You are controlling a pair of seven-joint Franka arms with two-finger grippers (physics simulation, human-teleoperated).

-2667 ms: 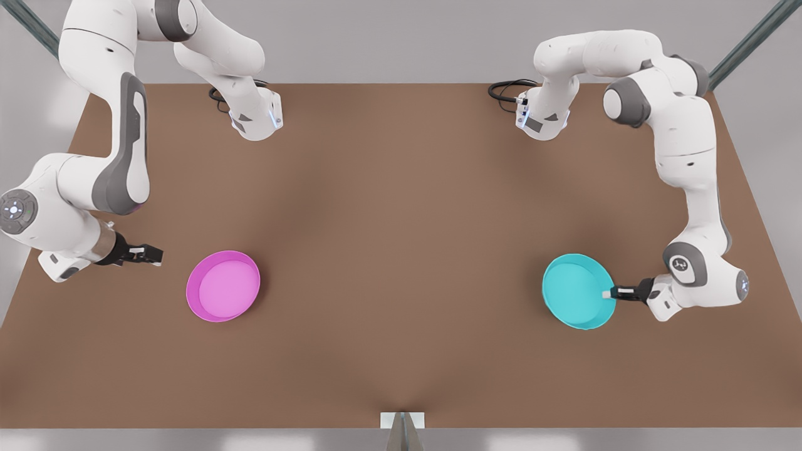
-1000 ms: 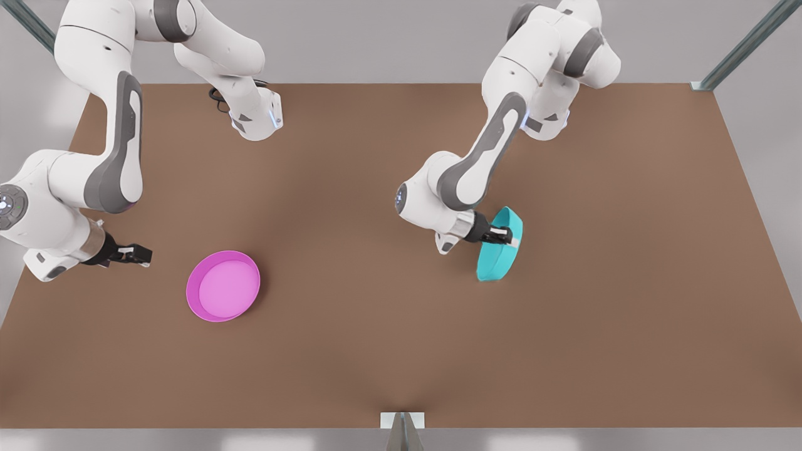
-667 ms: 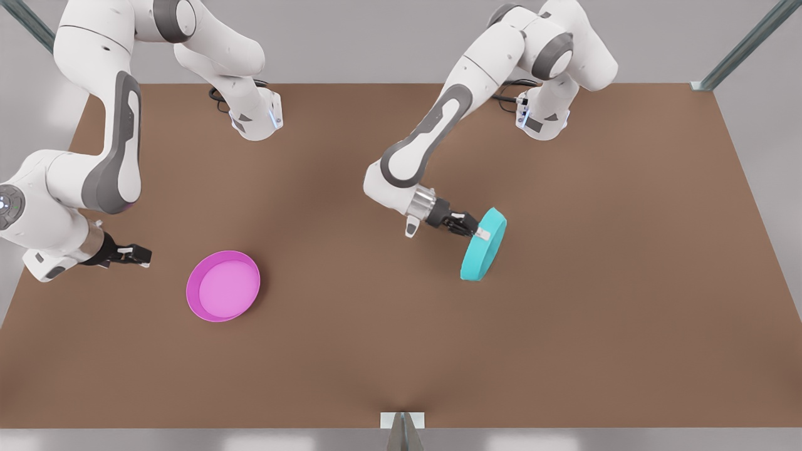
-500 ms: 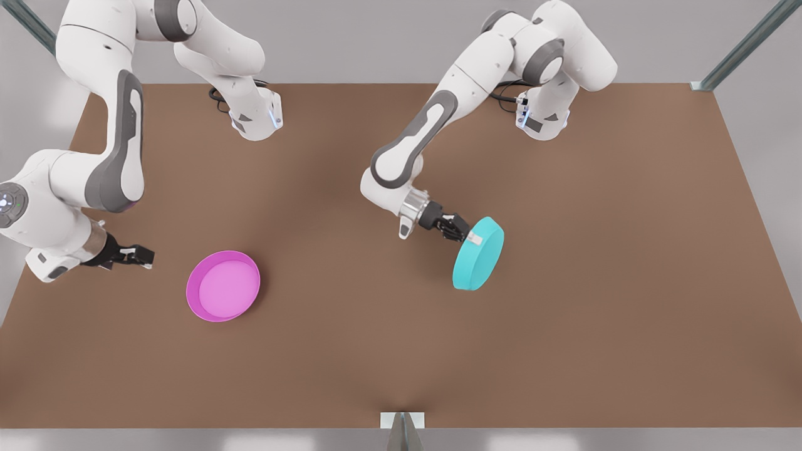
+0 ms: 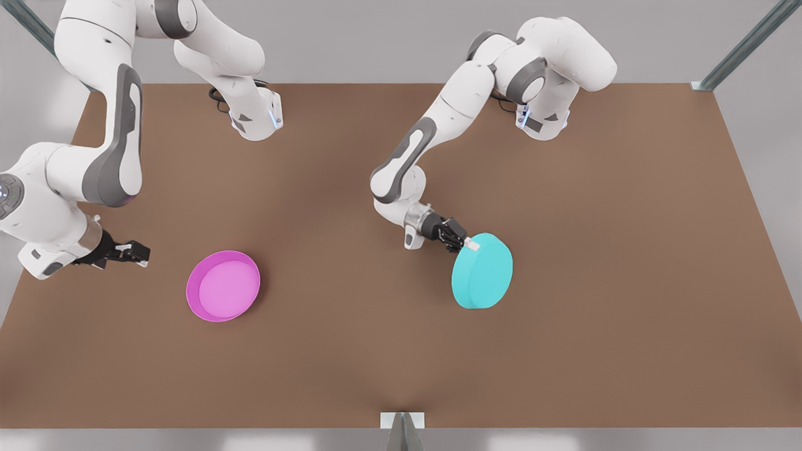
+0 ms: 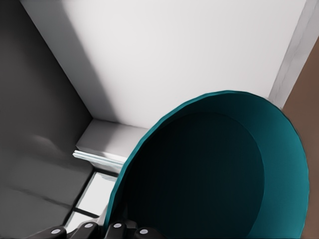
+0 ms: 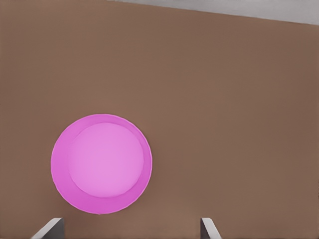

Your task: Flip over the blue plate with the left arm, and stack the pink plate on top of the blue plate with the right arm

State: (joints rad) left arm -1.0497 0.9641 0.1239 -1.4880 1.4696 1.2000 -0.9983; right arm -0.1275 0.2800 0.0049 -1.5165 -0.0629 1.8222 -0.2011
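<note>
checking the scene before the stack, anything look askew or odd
Only the blue plate: it is bottom-up and tilted, pinched by its rim in the left gripper. The pink plate lies flat, the right gripper open beside it.

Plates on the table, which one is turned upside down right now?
The blue plate, gripped at its rim by the left gripper, shows its flat underside. The pink plate lies open side up, apart from the right gripper.

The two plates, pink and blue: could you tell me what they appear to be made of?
Both look like moulded plastic. The pink plate is uniformly coloured, matte, with a paler inside. The blue plate shows a flat, even cyan base without gloss. These are renders, so that is only a guess.
</note>
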